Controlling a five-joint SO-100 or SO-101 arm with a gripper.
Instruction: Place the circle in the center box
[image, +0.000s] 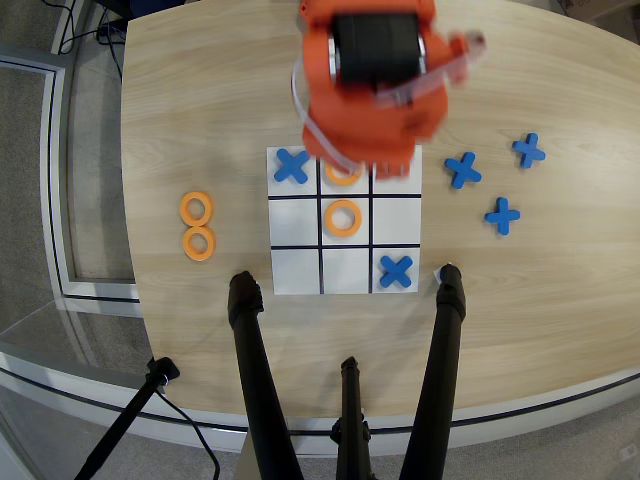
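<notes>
Overhead view, circle: an orange ring, the circle (343, 218), is seen lying flat inside the center box (329, 238), well within the black lines and apart from all of them.
Overhead view, board: a second orange ring (343, 176) is seen in the top middle cell, partly hidden under the arm; one blue cross (291, 166) is seen in the top left cell and another blue cross (397, 270) in the bottom right cell.
Overhead view, arm: the orange arm (370, 85) is seen bunched over the upper edge of the board, above the centre cell in the picture.
Overhead view, fingers: the gripper is hidden beneath the arm's body, so whether the jaws are apart or together cannot be told; nothing is seen held.
Overhead view, key relation: the circle lies below the arm in the picture, clear of it and not touched by it; being round, it has no long axis to be matched.
Overhead view, spares: two orange rings (197, 226) are seen on the table (200, 90) left of the board, and three blue crosses (497, 177) to its right.
Judgement: the placing is judged done; only a retreat seems left.
</notes>
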